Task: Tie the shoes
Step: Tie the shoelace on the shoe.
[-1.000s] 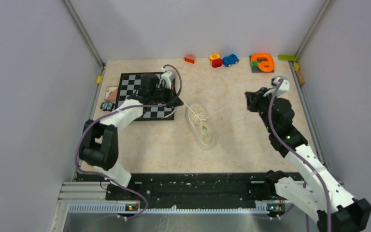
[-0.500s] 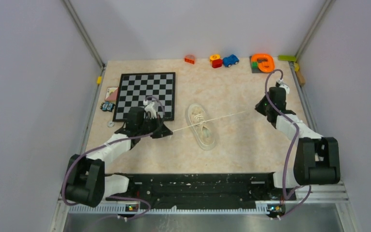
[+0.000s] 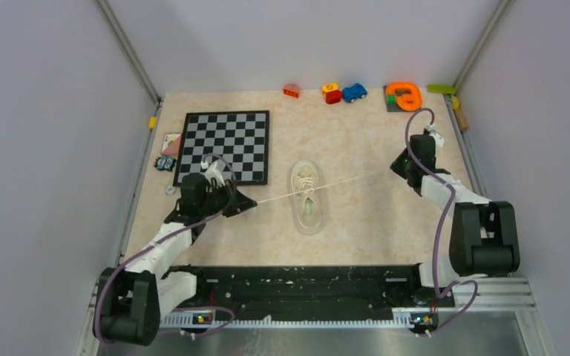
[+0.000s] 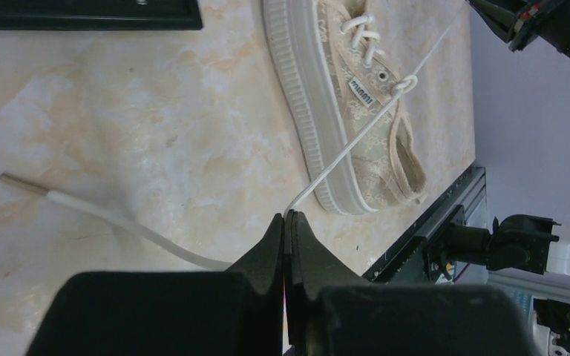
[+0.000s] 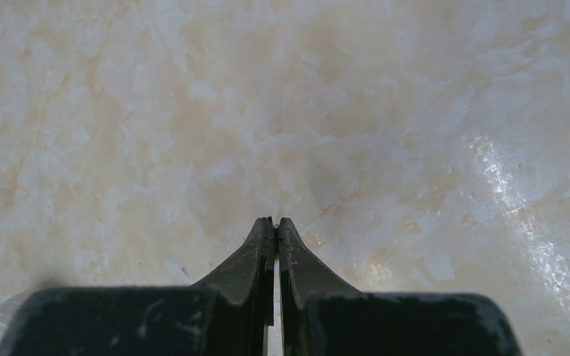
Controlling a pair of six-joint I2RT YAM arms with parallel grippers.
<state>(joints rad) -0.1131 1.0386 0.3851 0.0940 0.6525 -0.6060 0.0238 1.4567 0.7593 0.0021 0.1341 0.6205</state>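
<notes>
Pale grey walls close in a beige, marbled tabletop [image 3: 356,222] on three sides. Both arms reach out from its near edge, the left one low over the left half, the right one folded by the right edge.

A black-and-white chessboard [image 3: 226,144] lies flat toward the far left corner. Its near edge is just beyond the left gripper [image 3: 243,202].

The cream sneaker [image 3: 306,200] sits on its sole about midway across the tabletop, lengthwise between the near and far edges, just right of the chessboard's near right corner.

The left gripper is clamped on the laces [image 4: 332,163]. One strand runs taut from its tips up to the sneaker's eyelets, and a loose end hangs in the air beside it. From the sneaker the taut line carries on to the right gripper [image 3: 396,169], whose jaws are pressed together. The overhead view shows the strand ending at its tips, though its own camera does not show the strand.

Along the far edge, well apart from the sneaker, stand an orange ring [image 3: 404,95], a blue car [image 3: 354,92], a yellow-and-red piece [image 3: 332,92] and a red block [image 3: 292,90]. A card [image 3: 171,142] lies by the left edge, beside the chessboard.
</notes>
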